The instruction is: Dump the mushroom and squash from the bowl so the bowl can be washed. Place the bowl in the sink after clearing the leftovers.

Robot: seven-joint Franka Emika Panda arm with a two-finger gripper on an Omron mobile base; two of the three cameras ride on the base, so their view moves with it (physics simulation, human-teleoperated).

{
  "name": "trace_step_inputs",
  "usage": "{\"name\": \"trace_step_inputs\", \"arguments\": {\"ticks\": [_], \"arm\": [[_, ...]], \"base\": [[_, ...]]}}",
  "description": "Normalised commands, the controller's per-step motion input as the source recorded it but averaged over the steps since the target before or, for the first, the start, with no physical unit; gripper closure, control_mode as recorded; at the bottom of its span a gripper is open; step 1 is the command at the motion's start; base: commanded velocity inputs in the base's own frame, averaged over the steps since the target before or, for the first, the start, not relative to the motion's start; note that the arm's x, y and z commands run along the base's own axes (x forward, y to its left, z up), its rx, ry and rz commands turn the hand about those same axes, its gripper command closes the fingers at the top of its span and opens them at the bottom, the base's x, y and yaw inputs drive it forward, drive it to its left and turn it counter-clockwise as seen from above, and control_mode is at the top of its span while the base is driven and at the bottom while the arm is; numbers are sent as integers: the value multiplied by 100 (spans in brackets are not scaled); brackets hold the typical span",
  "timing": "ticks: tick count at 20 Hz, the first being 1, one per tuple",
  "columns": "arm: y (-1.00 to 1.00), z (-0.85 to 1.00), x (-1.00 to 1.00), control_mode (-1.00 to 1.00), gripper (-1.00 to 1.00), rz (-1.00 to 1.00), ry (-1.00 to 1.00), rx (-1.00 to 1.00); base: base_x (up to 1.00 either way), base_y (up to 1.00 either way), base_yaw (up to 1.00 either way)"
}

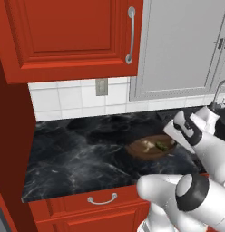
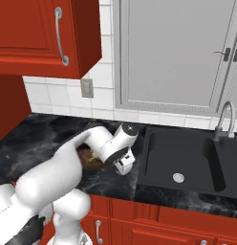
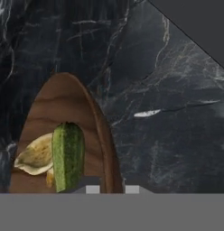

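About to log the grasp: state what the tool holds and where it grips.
The tool is shut on the bowl, pinching its rim on the edge nearest the hand. The squash and mushroom lie inside, beside the grip, not held themselves.

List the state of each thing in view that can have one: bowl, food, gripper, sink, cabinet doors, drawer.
bowl: on the counter, both pieces inside
mushroom: in the bowl
squash: in the bowl, beside the mushroom
gripper: shut on the bowl's rim
sink: nothing in it
upper cabinet doors: closed
drawer: closed
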Motion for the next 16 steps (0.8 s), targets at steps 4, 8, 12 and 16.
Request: {"name": "trace_step_inputs", "arguments": {"ticks": [4,8,12,16], "arm": [[27,89,-38,-100,100,-2,-19,0],[45,96,-45,-100,100,-5,-11,0],[46,93,-51,-100,100,-4,-8,2],[5,61,-58,-100,100,0,-9,12]], "base": [[0,0,0],[0,0,0],[0,0,0],[0,0,0]]}}
